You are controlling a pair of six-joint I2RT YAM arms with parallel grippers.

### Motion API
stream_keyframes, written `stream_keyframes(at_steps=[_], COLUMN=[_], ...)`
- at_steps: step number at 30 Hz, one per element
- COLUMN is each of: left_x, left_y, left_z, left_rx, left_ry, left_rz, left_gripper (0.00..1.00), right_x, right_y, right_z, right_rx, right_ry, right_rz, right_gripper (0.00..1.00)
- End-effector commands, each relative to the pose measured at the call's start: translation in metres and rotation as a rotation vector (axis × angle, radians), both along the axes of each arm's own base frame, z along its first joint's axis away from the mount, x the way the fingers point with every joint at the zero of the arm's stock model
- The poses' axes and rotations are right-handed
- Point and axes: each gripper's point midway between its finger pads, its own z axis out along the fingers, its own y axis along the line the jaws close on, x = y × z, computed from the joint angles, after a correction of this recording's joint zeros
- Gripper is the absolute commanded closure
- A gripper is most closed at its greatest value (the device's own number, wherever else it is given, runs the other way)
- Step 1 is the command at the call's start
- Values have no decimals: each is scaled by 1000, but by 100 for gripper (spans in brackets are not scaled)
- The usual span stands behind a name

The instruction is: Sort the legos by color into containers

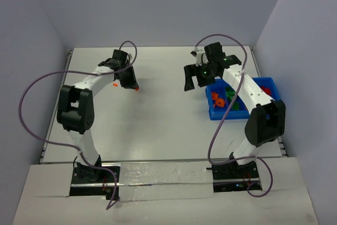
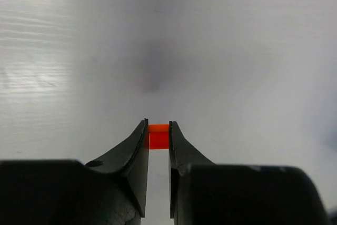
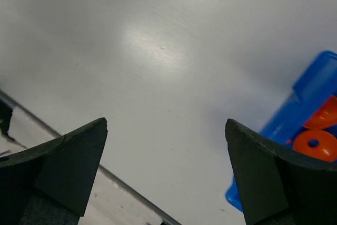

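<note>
In the top external view, the two arm bases sit at the bottom edge of the white table (image 1: 158,125), with purple cables (image 1: 31,98) looping off both.

The left arm climbs the left side of the frame and bends toward the upper centre. The left gripper (image 1: 131,84) points down at the tabletop there. The left wrist view shows the left gripper (image 2: 158,130) narrowed to a slim gap, its jaws pinching a small orange-red lego brick (image 2: 158,139) between their tips. From above, that brick (image 1: 136,88) is a red speck at the fingertips, left of centre in the upper half of the frame and well apart from the bin. It is held clear of the table.

The right arm rises on the right side, crossing over the blue bin (image 1: 221,115) at the middle right. Orange legos (image 1: 217,100) lie in the bin's left part, green ones (image 1: 236,104) sit beside them, and red (image 1: 266,90) shows at its far right.

The right gripper (image 1: 193,85) hangs just left of the bin's upper corner. In the right wrist view, the right gripper (image 3: 166,125) is spread wide with nothing between its fingers (image 3: 79,167), only bare table. The bin's blue wall (image 3: 310,85) enters at the lower right, with round orange pieces (image 3: 314,143) inside.
</note>
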Motion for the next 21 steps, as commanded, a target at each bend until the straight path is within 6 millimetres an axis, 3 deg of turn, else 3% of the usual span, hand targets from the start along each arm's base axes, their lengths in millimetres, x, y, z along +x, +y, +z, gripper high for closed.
stream_keyframes(at_steps=[1,5,9,14,21], left_x=[-28,-73,-102,-113,-98], left_y=[-73,-96,-100,-99,-98], left_z=[164,240,271,277,261], left_rx=[-563,-893,-1085,-1163,-1096], left_ry=[-222,-271,-217,-163,-121], left_rz=[-230,-393,-469,-447,-273], left_gripper=[100,100,100,100,100], right_x=[-2,-12,-20,-33,-32], right_y=[50,81,97,108,132], right_z=[62,100,140,183,185], right_rx=[168,265,348,410,462], right_ry=[-218,-347,-491,-638,-561], right_rz=[129,231,297,347,301], right_gripper=[0,0,0,2,7])
